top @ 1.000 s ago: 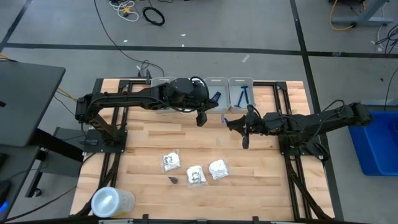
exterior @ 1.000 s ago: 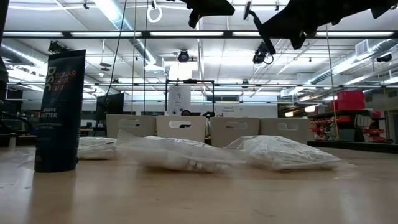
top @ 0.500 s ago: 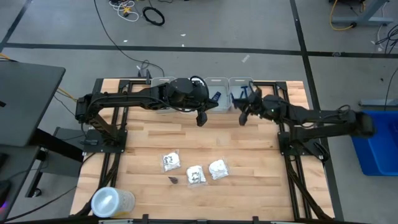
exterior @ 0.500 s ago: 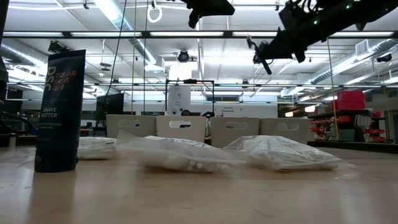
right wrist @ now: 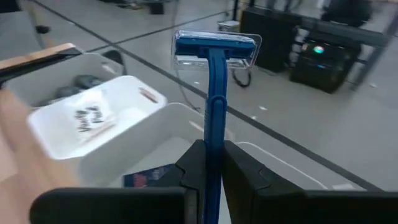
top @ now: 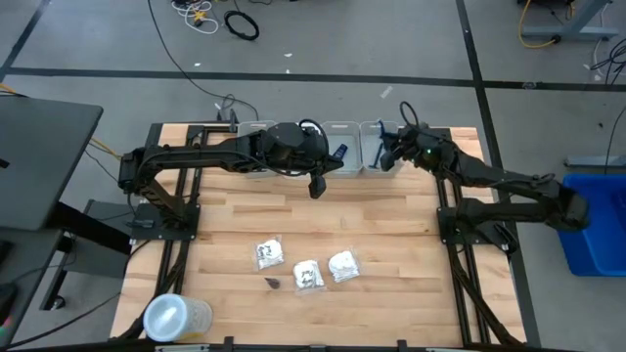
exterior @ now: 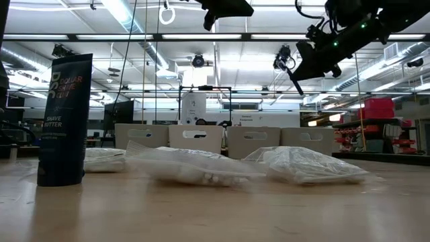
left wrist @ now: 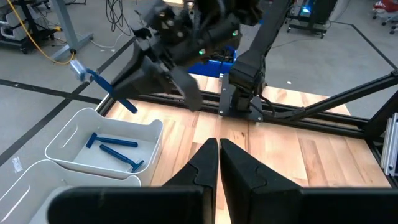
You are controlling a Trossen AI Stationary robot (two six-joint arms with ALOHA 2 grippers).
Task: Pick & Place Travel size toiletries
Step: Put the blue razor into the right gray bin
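The right gripper is gripping a blue razor by the lower part of its handle, and it is holding it in the air above the far right bin at the back edge of the table. In my judgement, the main risk is coming from the thin, smooth handle: the fingers are pinching only a short piece of it, so the razor may be turning or slipping between them while the arm is travelling, and then it may be falling beside the bin or catching on its rim. Another risk is a release from too high, because the light razor could be bouncing out; two razors are already lying in that bin. The long axis of the held razor is running along its handle, crosswise to the fingers, and the head with its clear cover is pointing up and toward the back. In the left wrist view it is hanging tilted, the head higher than the handle. The left gripper is waiting with its fingers pressed together and empty, over the table near the middle bins. Three white packets are lying close together at the front.
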